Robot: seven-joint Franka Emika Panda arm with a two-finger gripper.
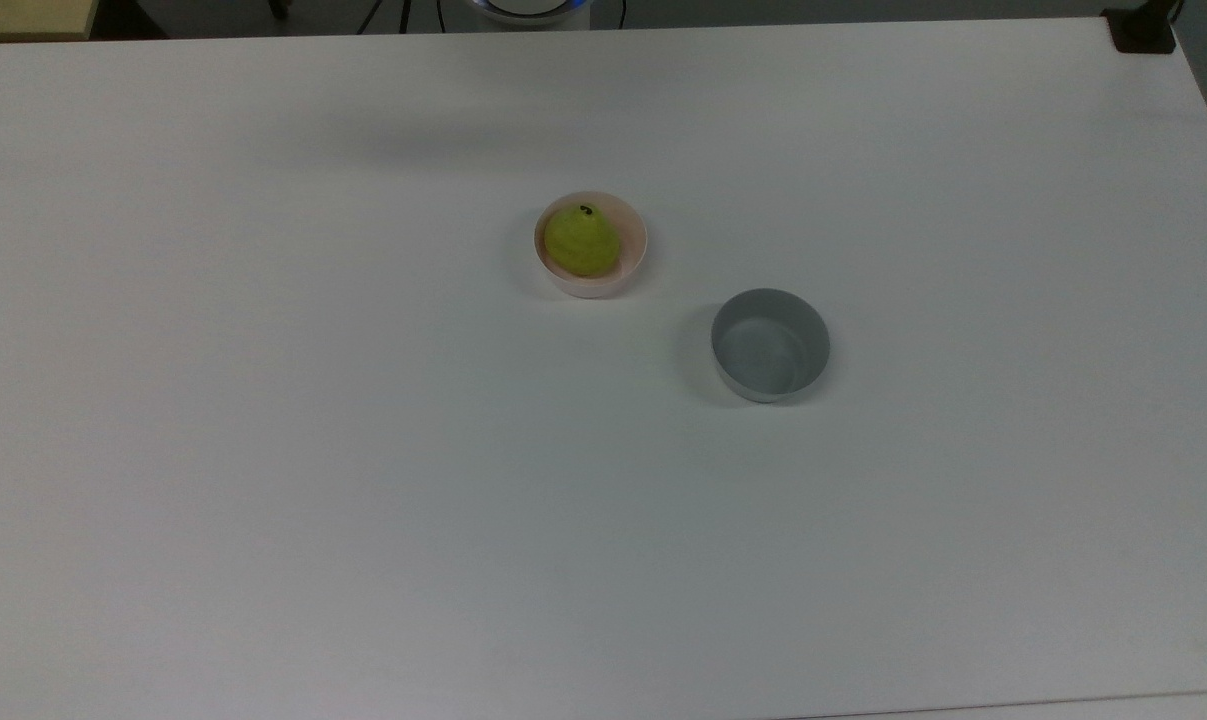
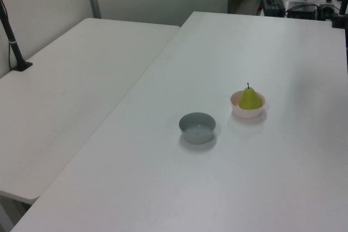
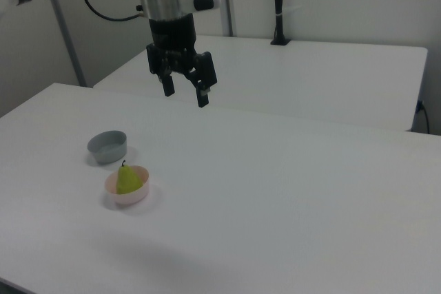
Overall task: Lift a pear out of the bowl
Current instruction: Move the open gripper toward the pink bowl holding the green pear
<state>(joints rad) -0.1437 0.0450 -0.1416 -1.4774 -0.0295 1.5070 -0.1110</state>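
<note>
The pear (image 3: 127,179) stands upright in the pink bowl (image 3: 128,195), stem up, so its long axis is approx. vertical. The gripper (image 3: 185,91) hangs high, jaws open and empty; in the right view the pear lies below and left of it. A grey bowl (image 3: 107,147) is near the pink bowl.

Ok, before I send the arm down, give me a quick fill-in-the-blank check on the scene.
1. The pear sits inside the ____ bowl.
2. The grey bowl holds ____.
3. The gripper hangs above the table with its fingers ____.
4. In the top view, the grey bowl lies to the ____ of the pear.

Missing words: pink; nothing; open; right
</note>
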